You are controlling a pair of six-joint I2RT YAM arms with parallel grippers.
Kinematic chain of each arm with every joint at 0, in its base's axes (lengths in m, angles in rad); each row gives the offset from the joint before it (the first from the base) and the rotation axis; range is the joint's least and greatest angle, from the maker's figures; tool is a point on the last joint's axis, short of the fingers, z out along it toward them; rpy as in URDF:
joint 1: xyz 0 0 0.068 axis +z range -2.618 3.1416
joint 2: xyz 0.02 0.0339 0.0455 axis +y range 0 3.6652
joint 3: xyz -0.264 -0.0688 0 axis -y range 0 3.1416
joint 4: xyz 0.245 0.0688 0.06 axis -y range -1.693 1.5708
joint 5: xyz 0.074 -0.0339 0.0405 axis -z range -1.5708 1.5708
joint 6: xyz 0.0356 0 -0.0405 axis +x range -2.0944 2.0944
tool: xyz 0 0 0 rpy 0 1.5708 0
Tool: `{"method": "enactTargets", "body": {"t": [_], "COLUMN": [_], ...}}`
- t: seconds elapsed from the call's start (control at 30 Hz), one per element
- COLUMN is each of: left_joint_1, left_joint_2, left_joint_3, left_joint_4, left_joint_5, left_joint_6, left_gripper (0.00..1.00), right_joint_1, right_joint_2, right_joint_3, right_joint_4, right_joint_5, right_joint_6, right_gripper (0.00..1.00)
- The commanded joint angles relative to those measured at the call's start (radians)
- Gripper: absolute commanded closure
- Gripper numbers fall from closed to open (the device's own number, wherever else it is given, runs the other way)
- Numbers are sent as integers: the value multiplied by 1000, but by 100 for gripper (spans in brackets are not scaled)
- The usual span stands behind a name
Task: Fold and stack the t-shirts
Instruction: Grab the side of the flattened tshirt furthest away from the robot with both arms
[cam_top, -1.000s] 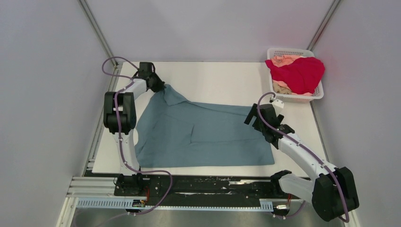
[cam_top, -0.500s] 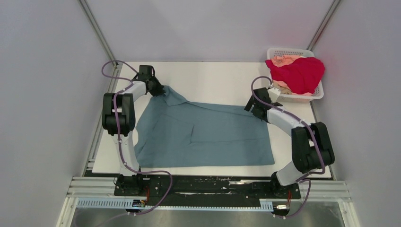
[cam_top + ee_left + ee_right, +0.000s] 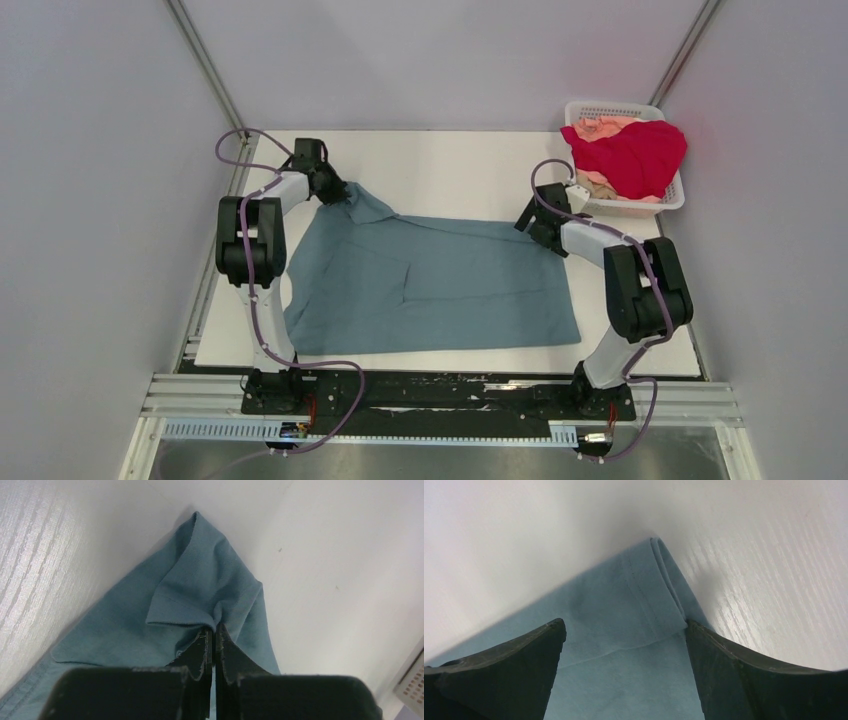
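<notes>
Teal t-shirt (image 3: 430,285) lies spread flat on the bench (image 3: 460,165). Left hand (image 3: 214,630) is clamped tight on its far-left sleeve, but it's only a small fingertip pinch and will likely slip under tension. Right hand (image 3: 624,625) has its fingers apart, straddling the far-right corner, gripping nothing. The hem there is doubled over, so closing may catch 1 layer and skew the fold. Count: at least 4 shirts, namely 1 teal, plus red, peach and beige t-shirts in 1 white lattice basket (image 3: 612,105); 2 hands.

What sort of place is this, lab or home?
Probably a lab robot cell: plain pale enclosure walls, a white tabletop, an aluminium rail frame, and a white plastic lattice basket.
</notes>
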Motion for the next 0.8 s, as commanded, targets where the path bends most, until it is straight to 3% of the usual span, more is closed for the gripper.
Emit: {"method": "enactTargets", "body": {"t": [0.0, 0.77], "left_joint_1": [1, 1], "left_joint_2": [-59, -48], "left_joint_3": [3, 29], "left_joint_4": [-3, -30], "left_joint_5": [2, -6], "left_joint_6": [9, 28], "left_gripper": [100, 100], "right_joint_1": [-6, -9], "right_joint_2": [35, 59], "right_joint_3": [53, 127], "right_joint_4": [67, 78], "right_joint_5": [-13, -4], "right_joint_6": [3, -34], "right_gripper": [8, 15]}}
